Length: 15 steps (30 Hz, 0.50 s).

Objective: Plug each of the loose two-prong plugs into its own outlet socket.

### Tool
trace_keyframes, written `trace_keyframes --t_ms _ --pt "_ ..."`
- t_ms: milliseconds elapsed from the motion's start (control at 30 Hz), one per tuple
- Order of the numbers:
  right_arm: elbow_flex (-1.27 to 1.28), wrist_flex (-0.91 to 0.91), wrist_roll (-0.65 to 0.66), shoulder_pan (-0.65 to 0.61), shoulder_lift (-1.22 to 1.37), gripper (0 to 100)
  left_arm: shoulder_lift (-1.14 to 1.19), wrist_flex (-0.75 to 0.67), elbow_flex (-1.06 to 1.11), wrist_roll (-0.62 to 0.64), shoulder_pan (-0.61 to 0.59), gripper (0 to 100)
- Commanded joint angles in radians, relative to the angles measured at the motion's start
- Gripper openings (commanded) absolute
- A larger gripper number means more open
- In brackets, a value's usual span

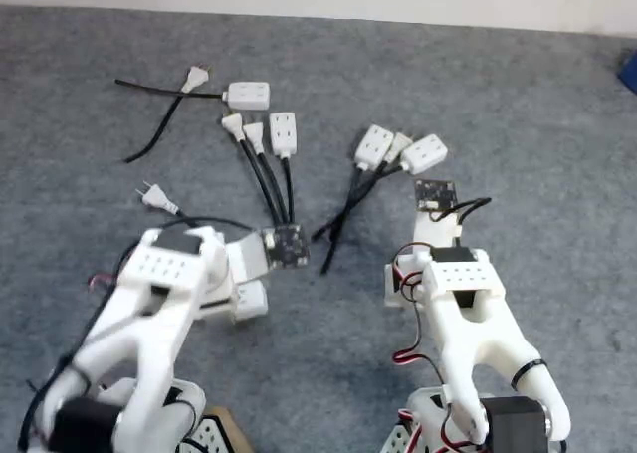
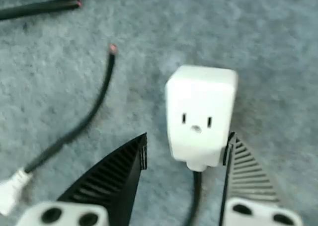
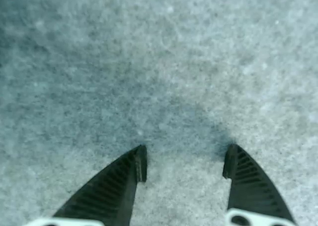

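- Left wrist view puts the left gripper (image 2: 187, 136) astride a white outlet socket (image 2: 201, 114). Its fingers (image 2: 119, 171) are apart, one clear of the block and the other right at its corner, so nothing is clamped.
- The socket lies on the grey carpet (image 2: 278, 47) with its slotted face toward the camera. Its cord (image 2: 196, 186) runs back between the fingers.
- A white plug (image 2: 7, 197) on a black cable (image 2: 84, 121) lies just off to the side of the left gripper's clear finger. I take it for this socket's mate, though I can't confirm that.
- My right gripper (image 3: 185, 149) hangs over carpet, well apart from the left gripper. Its fingers are spread and it holds nothing.
- High view: more sockets (image 1: 283, 134) and plugs (image 1: 233, 124) lie out beyond the left gripper.
- The step in hand, as I judge it, is to seize the socket and steady it.
- I'd centre the gripper first so both pads meet the flat sides together. Closing from this offset would likely shove the block sideways.
- I'd grip near the cord end so the slots stay uncovered.
- After that I'd send the right gripper for the plug, taking it by the body so the prongs are free to line up with the slots.
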Motion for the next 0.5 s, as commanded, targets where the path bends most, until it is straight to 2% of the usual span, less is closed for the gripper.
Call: trace_keyframes --t_ms 0,200,467 --pt "-0.007 -0.013 0.0 0.016 -0.018 25.6 0.147 -0.025 -0.185 0.009 -0.013 25" --pt "-0.008 -0.013 0.0 0.016 -0.018 25.6 0.203 0.041 -0.329 0.009 -0.016 25" --pt "-0.008 -0.013 0.0 0.016 -0.018 25.6 0.305 0.072 -0.478 -0.011 -0.148 25"
